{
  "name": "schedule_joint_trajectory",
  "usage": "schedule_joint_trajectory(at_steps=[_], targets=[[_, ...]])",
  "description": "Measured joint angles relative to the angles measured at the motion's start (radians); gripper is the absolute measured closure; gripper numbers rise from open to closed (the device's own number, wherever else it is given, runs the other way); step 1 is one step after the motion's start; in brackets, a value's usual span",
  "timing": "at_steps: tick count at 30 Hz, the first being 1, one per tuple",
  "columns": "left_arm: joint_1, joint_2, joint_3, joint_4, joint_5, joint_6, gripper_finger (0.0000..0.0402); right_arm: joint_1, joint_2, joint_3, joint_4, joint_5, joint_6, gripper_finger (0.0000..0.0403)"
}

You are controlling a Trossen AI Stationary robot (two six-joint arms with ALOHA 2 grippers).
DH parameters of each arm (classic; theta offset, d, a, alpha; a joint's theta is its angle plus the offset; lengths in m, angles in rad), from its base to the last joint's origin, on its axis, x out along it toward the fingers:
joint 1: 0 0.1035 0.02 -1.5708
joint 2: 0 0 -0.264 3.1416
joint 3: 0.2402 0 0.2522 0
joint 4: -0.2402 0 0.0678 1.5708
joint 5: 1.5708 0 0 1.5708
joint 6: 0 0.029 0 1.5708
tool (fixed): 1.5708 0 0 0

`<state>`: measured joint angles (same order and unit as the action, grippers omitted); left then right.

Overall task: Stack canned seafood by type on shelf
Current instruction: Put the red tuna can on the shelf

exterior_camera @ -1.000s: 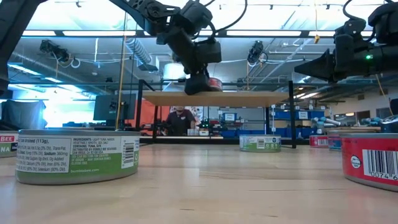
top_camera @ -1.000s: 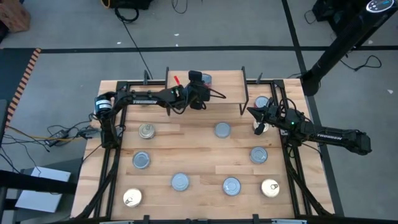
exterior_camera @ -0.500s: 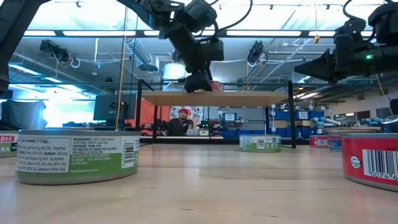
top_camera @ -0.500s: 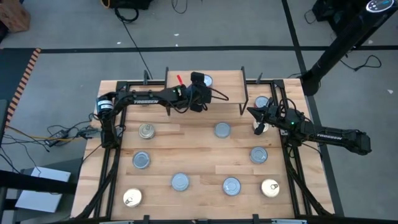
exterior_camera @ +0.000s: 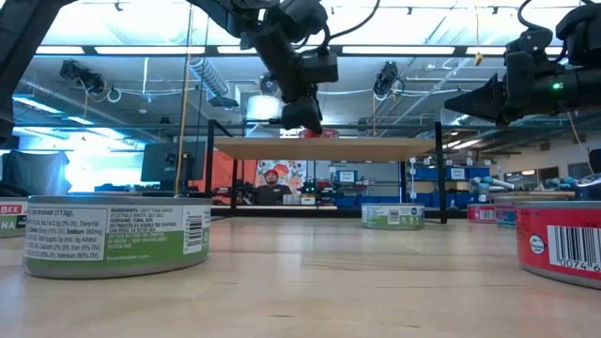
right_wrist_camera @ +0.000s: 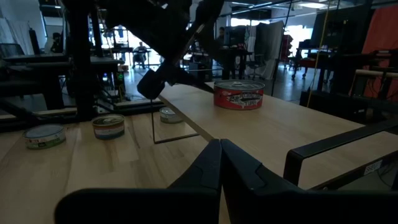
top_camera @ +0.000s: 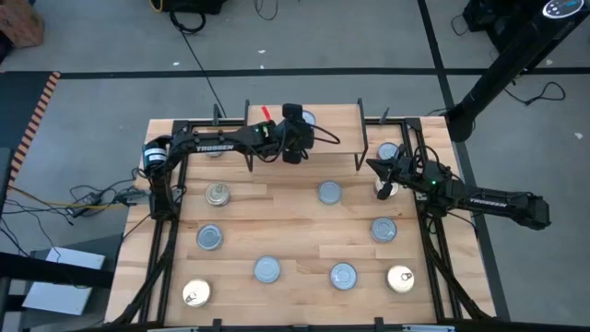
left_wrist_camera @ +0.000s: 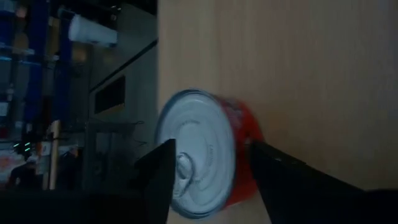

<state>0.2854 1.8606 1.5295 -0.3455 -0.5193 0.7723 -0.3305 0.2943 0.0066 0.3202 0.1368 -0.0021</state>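
Observation:
A red-labelled tin (top_camera: 307, 118) with a silver pull-tab top (left_wrist_camera: 199, 158) rests flat on the light-wood shelf (top_camera: 336, 129) at the table's far edge. My left gripper (top_camera: 297, 120) hovers open just above the shelf. Its fingers stand on either side of the tin (right_wrist_camera: 239, 94) without touching it, and in the low view its tip (exterior_camera: 302, 117) is clear of the board (exterior_camera: 376, 147). My right gripper (top_camera: 373, 166) waits shut at the table's right side, level, off the shelf's right end.
Several tins lie scattered on the slatted tabletop, among them a silver one (top_camera: 330, 193), a gold one (top_camera: 218, 194) and one by the right arm (top_camera: 389, 152). A green-labelled tin (exterior_camera: 117, 235) and a red one (exterior_camera: 563, 242) stand near the low camera. Black frame rails (top_camera: 166, 231) line both table sides.
My left gripper has risen a little above the shelf and tipped less steeply, staying over the red-labelled tin. The tin stays on the shelf's far part.

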Motion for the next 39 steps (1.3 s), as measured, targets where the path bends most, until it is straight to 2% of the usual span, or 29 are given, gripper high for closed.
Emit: schedule_joint_trajectory(at_steps=[6,8,10,16,39], targets=[[-0.019,-0.010,0.000,-0.008,0.065,-0.043,0.0320,0.000,0.000,0.000,0.000,0.000,0.000,0.0384],[-0.008,-0.016,0.000,-0.044,0.137,-0.085,0.0365,0.000,0.000,0.000,0.000,0.000,0.000,0.0384],[0.007,-0.019,0.000,-0.051,0.214,-0.138,0.0391,0.000,0.000,0.000,0.000,0.000,0.000,0.0384],[0.079,-0.025,-0.010,-0.069,0.359,-0.234,0.0396,0.000,0.000,0.000,0.000,0.000,0.000,0.0384],[0.171,-0.021,-0.030,0.027,0.391,-0.287,0.0400,0.000,0.000,0.000,0.000,0.000,0.000,0.0384]])
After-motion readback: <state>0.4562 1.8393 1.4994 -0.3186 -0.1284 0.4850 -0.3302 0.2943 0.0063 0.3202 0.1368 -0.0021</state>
